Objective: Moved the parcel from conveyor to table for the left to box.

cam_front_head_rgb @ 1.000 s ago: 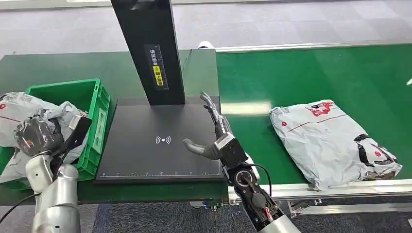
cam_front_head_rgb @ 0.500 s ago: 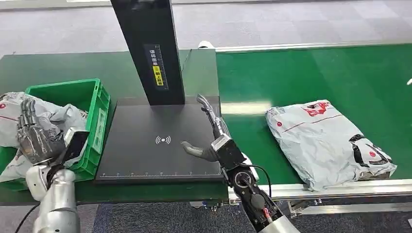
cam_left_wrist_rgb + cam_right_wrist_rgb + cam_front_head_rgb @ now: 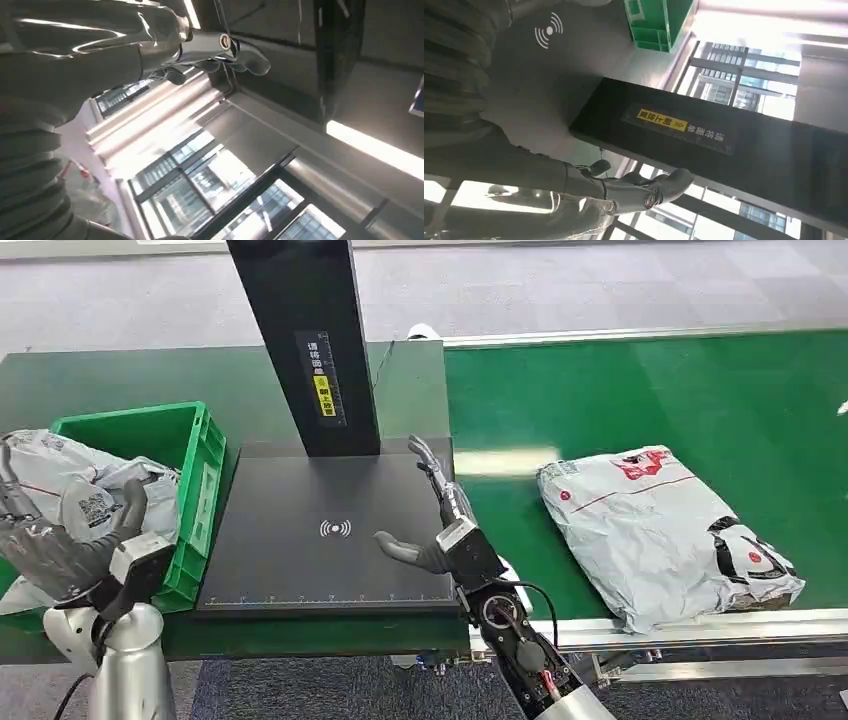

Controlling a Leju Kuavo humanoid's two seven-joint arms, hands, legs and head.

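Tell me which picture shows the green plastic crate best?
The head view: the green plastic crate sits left of the black scanner pad, its rim and inside visible, grey parcels spilling from it. The right wrist view catches just one corner. The left wrist view faces the ceiling.

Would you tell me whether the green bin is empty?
Not empty: the green bin holds crumpled grey parcels that spill over its side.

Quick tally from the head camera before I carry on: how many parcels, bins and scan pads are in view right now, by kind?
Grey parcels: 3, one on the conveyor and two in the bin
Green bin: 1
Black scan pad: 1
Total: 5
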